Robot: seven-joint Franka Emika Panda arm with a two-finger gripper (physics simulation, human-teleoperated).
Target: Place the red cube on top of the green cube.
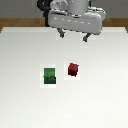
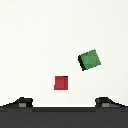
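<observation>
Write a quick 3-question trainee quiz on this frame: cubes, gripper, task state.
1. True or false: the small dark red plain cube already sits on top of the small dark green plain cube.
2. Multiple choice: in the exterior view, the red cube lies
A. to the left of the green cube
B. to the right of the green cube
C. between the gripper's fingers
3. Fill in: the robot's gripper hangs above the white table, its fingers ____ and holding nothing.

Key:
1. False. Both cubes rest on the table, apart from each other.
2. B.
3. Open, spread apart; both fingertips also show at the wrist view's edge, with the cubes beyond them.
</observation>
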